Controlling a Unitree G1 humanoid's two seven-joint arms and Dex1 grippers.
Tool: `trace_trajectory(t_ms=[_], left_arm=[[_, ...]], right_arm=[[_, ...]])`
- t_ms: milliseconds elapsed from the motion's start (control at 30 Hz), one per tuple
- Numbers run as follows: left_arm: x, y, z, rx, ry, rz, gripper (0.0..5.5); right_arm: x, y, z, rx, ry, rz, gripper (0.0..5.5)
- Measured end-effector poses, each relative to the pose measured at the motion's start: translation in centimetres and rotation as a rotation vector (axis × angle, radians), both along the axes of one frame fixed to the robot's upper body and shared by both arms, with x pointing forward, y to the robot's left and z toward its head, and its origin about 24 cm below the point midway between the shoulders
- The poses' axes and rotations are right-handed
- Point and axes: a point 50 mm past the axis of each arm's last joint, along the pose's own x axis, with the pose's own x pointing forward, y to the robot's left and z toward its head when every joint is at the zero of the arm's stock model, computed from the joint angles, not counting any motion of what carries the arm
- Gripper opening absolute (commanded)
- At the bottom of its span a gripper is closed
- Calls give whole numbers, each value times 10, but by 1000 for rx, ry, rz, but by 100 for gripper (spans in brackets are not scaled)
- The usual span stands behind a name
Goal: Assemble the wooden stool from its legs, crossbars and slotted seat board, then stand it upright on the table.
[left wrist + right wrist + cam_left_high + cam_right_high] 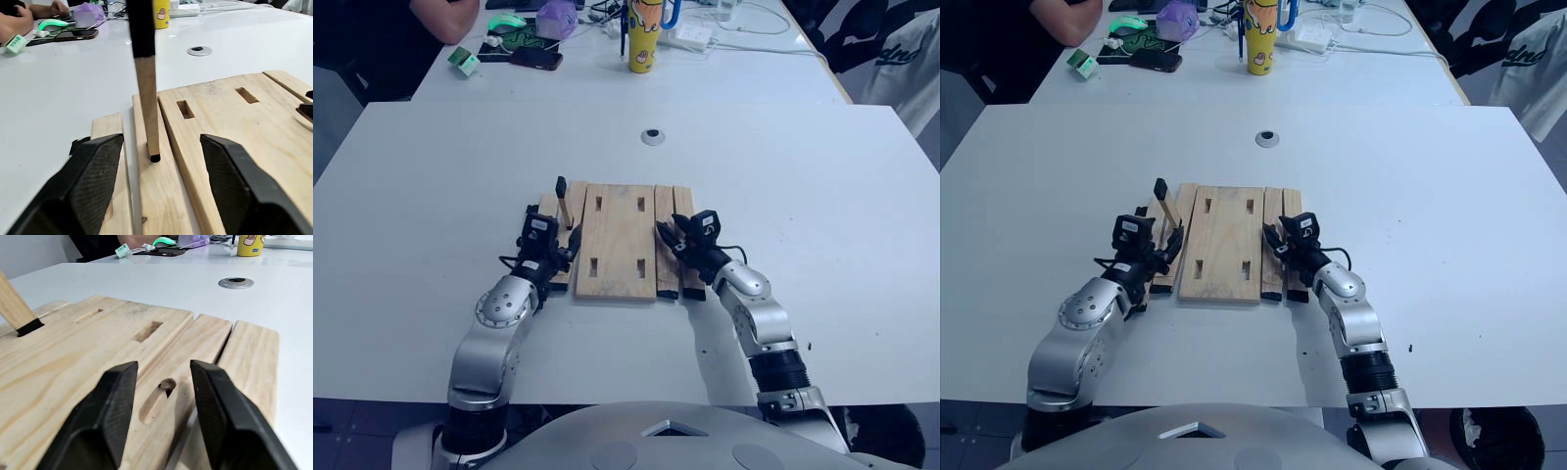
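Bare worktop (822, 196) spreads to the left, right and upper part of the frame around the wood, open for a pass from any side. In the centre the board (617, 240) lies flat, with the left planks (551, 211) and right planks (677, 211) flat just beside it. All of them are low enough to cross above. The one tall obstacle is a stick (564, 201) standing slightly tilted on the left planks, by the board's upper-left corner. The left gripper (572, 240) has its fingers (93, 171) spread either side of the stick's foot. The right gripper (663, 233), fingers apart, sits low over the right planks. A grommet (653, 136) lies flush at upper centre. A cup (644, 34) stands well apart at the top edge.
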Motion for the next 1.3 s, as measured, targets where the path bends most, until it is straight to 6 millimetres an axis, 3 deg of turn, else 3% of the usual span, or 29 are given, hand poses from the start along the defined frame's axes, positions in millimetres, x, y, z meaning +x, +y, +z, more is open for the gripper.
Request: trace_trajectory(t_ms=[300,833,1000,1167,1300], left_arm=[[24,-8,11,29,-128,38,291],[35,-12,13,2,-186,72,47],[37,-7,14,-10,-233,110,43],[46,-4,46,-105,-379,120,43],[49,-12,78,-329,-451,20,43]], right_arm=[[2,1,0,-7,1,26,198],[4,5,0,-10,0,49,198],[5,5,0,-12,-2,49,198],[5,4,1,-21,-9,50,198],[6,-5,7,92,16,82,257]])
